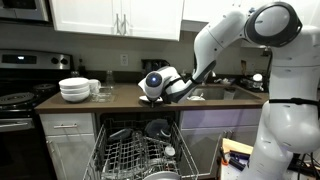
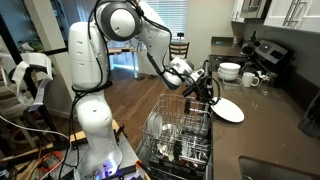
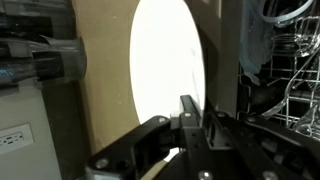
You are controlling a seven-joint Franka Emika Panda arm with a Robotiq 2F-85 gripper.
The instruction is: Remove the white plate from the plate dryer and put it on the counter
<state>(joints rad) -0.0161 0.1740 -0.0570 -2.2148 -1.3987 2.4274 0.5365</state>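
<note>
Wrist view, from the left: the long dark brown table (image 3: pixel 100 90) fills the background. In front of it the round white plate (image 3: pixel 168 70) shows as a bright upright oval. The end effector (image 3: pixel 192 118) reaches in from the bottom edge, its jaws closed to a narrow gap on the plate's lower rim. At the far right stand the upright tines of the wide grey metal wire dish rack (image 3: pixel 297 85), apart from the plate.

In an exterior view the black stove top (image 1: pixel 18 98) lies past the table's left end. A stack of white bowls (image 1: pixel 74 90) sits on the table near that end. The rack (image 1: pixel 135 155) stands out below the table's front edge, at about mid-length.

In an exterior view the plate (image 2: pixel 228 110) is clear of the rack (image 2: pixel 180 135). The end effector (image 2: pixel 210 97) holds it slightly tilted, low over the table's front edge, with the bowls farther along the table. Whether the plate touches the table I cannot tell.
</note>
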